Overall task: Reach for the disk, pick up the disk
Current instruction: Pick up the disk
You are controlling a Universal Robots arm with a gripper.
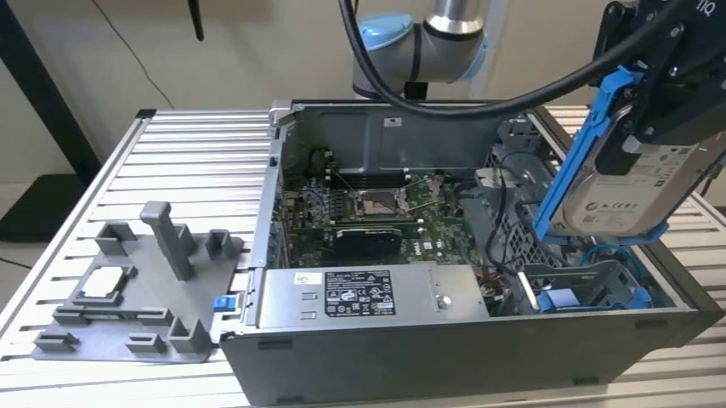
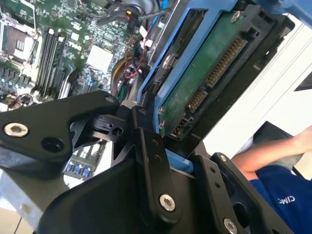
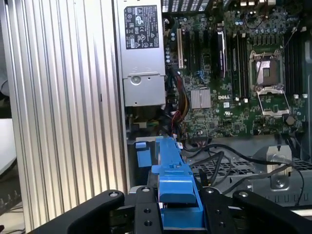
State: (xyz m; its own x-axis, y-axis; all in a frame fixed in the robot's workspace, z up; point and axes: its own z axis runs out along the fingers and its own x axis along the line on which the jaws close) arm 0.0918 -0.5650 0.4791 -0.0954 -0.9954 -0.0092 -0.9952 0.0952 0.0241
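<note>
1 robot arm (image 1: 454, 38) reaches over 1 open computer case (image 1: 454, 357) that lies on its side on a ribbed metal table (image 1: 193, 161). The arm's 1 black gripper (image 1: 669, 93) is clenched on 1 disk (image 1: 630, 191), a silver-grey drive with a white label in a bright blue frame. The disk hangs tilted in the air above the case's end at the exterior view's right, lifted clear of 1 grey drive bay (image 1: 584, 285) inside the case. In the second wrist view the gripper (image 2: 165, 151) clamps the blue frame, and the disk (image 2: 204, 73) shows its green circuit side and its connector row. In the first wrist view the gripper (image 3: 178, 207) squeezes the blue frame of the disk (image 3: 175, 187) from 2 sides. Inside the case lie 1 green circuit board (image 1: 363, 212) with 1 open square socket (image 1: 375, 202) and 1 silver power supply box (image 1: 363, 297) with a label. On the table beside the case, toward the exterior view's left, sits 1 grey plastic holder (image 1: 136, 297) with 1 small square silver chip (image 1: 108, 280) resting in it. In the second wrist view, 1 person with a bare forearm and a blue shirt is seen beyond the case.
</note>
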